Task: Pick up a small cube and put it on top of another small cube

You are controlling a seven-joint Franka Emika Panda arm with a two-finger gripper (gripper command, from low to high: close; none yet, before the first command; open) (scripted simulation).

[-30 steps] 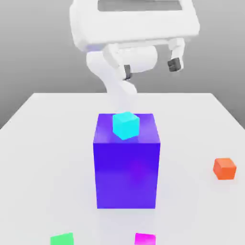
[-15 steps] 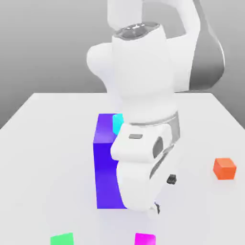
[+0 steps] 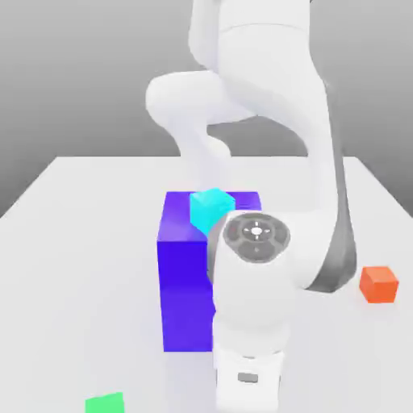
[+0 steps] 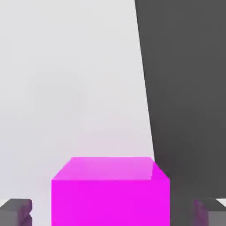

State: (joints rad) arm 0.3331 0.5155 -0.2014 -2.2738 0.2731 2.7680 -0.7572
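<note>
The step in hand is the pick-up. In the hand view the pink cube sits right between the two dark fingers of the gripper. The fingers are spread, one on each side of the cube, with a gap visible between each finger and the cube's side. So nothing is pinched yet, as far as this view lets me judge. The cube rests on the table, close to its near edge.

The next move, I think, calls for pressing the fingers together on the cube's two sides and lifting it straight up. Then it has to be carried to another small cube. The orange cube lies on the exterior view's right and the green cube at the near edge on the exterior view's left. A light blue cube sits on top of the tall dark blue block in the middle.

Some things are hard to make out. In the exterior view the white arm stands in front of the place where the hand works, so the contact cannot be checked from there. It also covers the right part of the blue block. The green cube is cut off by the frame, and in the hand view the fingers and the lower part of the pink cube are cut off as well.
</note>
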